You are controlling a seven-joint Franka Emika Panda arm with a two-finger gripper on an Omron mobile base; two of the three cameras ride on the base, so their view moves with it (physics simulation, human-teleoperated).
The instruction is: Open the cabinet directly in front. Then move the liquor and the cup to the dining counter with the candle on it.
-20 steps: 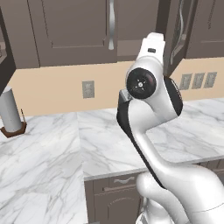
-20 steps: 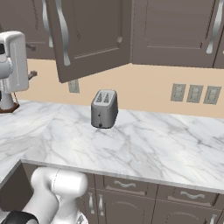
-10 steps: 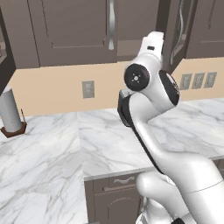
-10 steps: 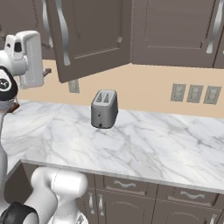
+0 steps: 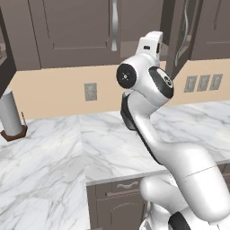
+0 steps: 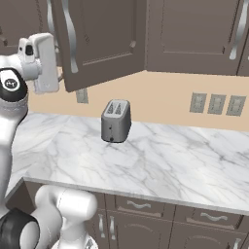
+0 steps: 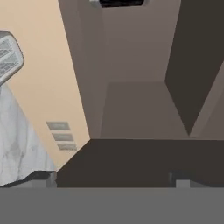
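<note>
Hand view gives you the gripper [image 7: 111, 179] spread wide with nothing between its tips, pointed sideways into the cabinet [image 7: 135, 109] just behind its open door. From the right base view you see that door [image 6: 97, 41] swung out over the marble worktop [image 6: 160, 155], the toaster [image 6: 115, 120] standing below it. Your left base view adds a paper towel roll [image 5: 11, 113] far left.
</note>
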